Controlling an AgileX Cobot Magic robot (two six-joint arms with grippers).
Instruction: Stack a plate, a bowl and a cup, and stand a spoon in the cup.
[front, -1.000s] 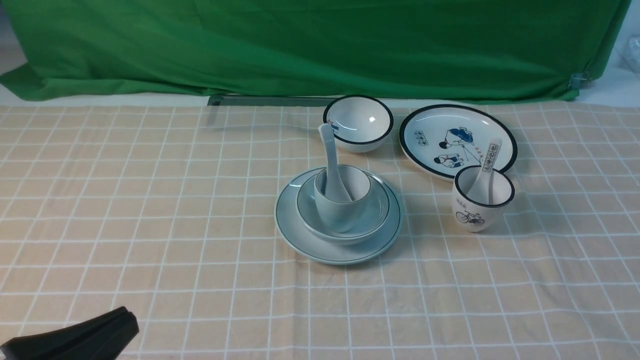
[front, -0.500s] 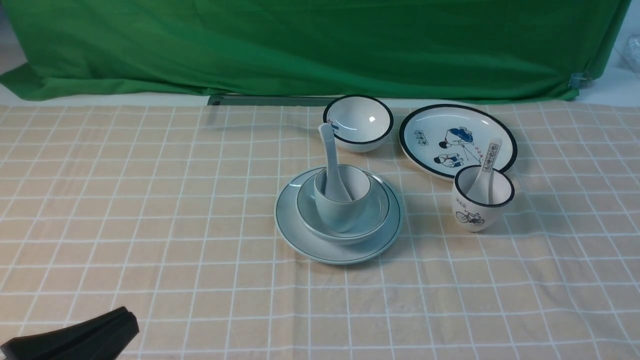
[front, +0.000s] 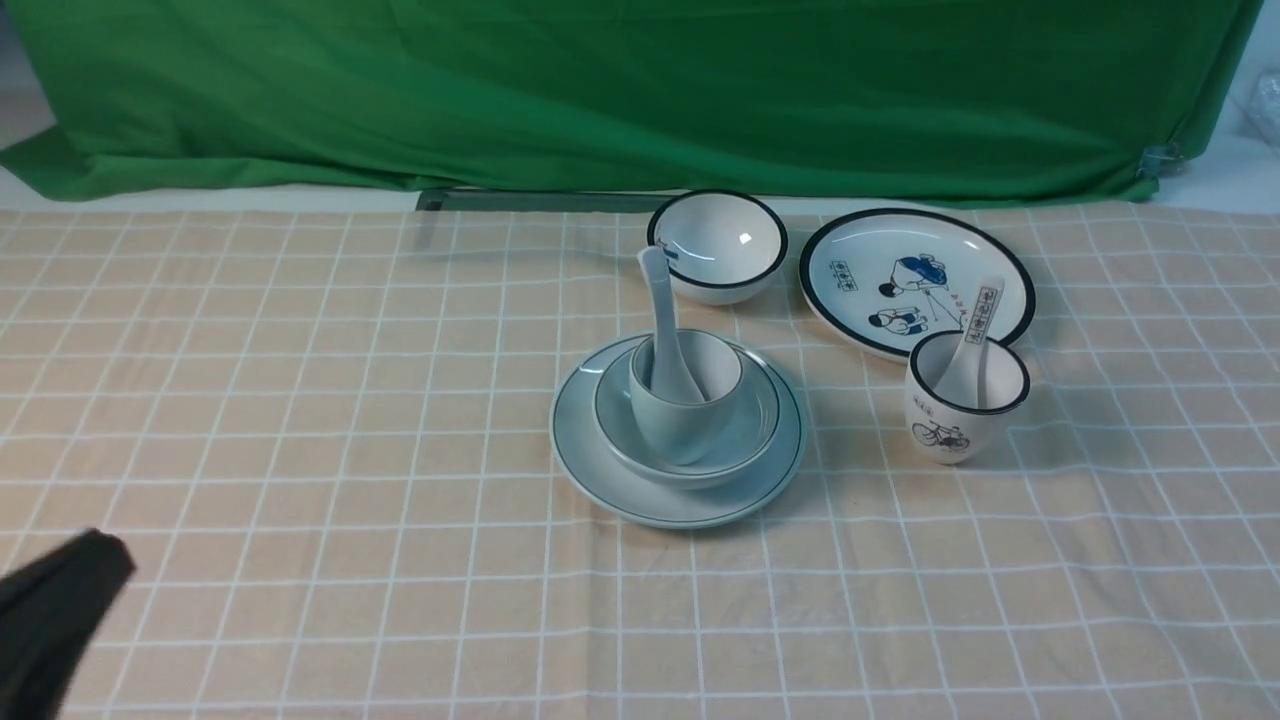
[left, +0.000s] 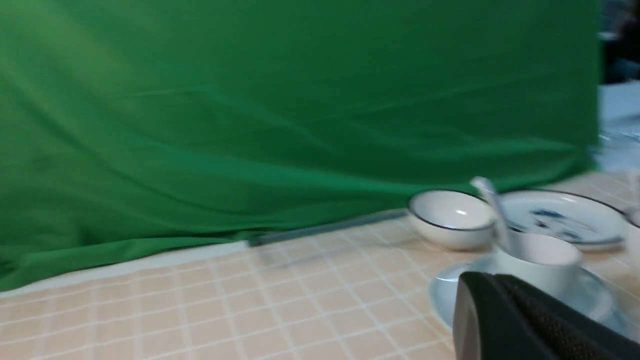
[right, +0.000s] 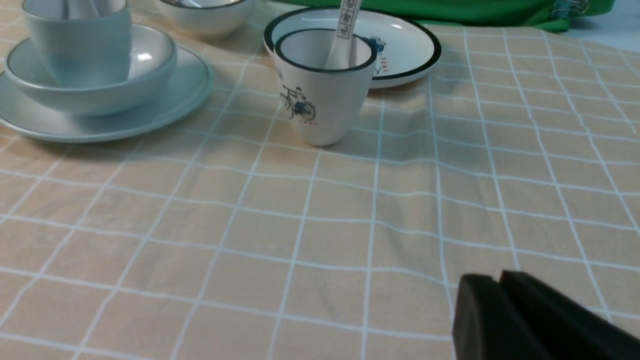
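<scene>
On the checked tabletop (front: 300, 400) the pale blue-green plate (front: 590, 450) carries the bowl (front: 750, 425), the cup (front: 680, 425) sits inside the bowl, and the plain white spoon (front: 660, 320) stands in the cup with its handle leaning up. My left claw (front: 90, 565) is closed on nothing at the near left edge, well apart from the stack. My right claw (right: 500, 287) holds nothing above bare cloth near the bicycle cup (right: 322, 95), its tips looking pressed together, though I cannot tell for sure.

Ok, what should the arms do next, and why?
Probably just pull both arms clear. The cup sits in the bowl on the plate, the spoon stands in it, and the left gripper holds nothing.
</scene>
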